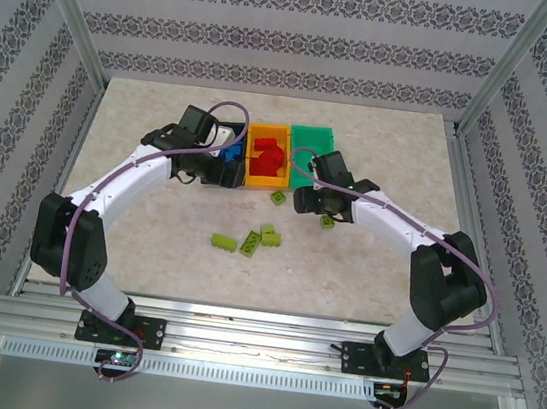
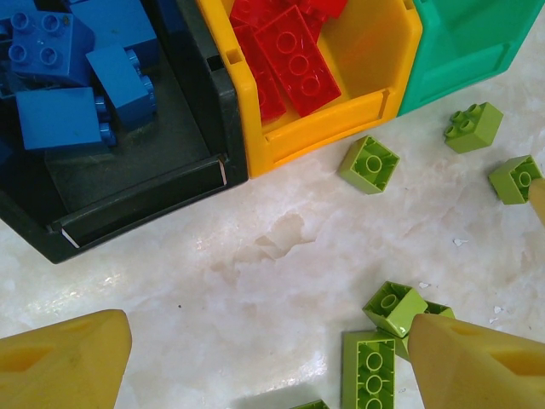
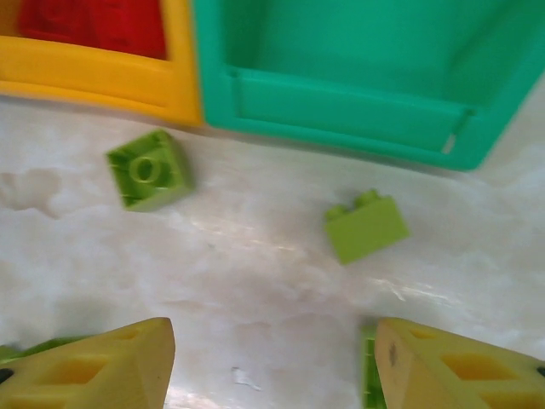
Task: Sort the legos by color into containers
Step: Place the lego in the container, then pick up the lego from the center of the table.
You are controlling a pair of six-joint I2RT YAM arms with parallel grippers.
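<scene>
Blue legos (image 2: 60, 85) lie in the black container (image 2: 136, 209) and red legos (image 2: 294, 60) in the orange-yellow one (image 2: 332, 128); the green container (image 2: 477, 51) stands to their right. Lime legos are loose on the table: one (image 1: 279, 197) before the orange bin, two (image 1: 327, 222) by my right gripper, four (image 1: 249, 240) nearer me. My left gripper (image 2: 268, 375) hangs open over bare table before the black bin, a long lime lego (image 2: 369, 371) beside its right finger. My right gripper (image 3: 272, 366) is open above the table, with two lime legos (image 3: 149, 169) (image 3: 366, 226) ahead of it.
The three bins stand side by side at the middle back of the marble-patterned table (image 1: 376, 268). Metal frame posts (image 1: 73, 7) and patterned walls enclose the table on three sides. Both arms reach in toward the bins from the near edge.
</scene>
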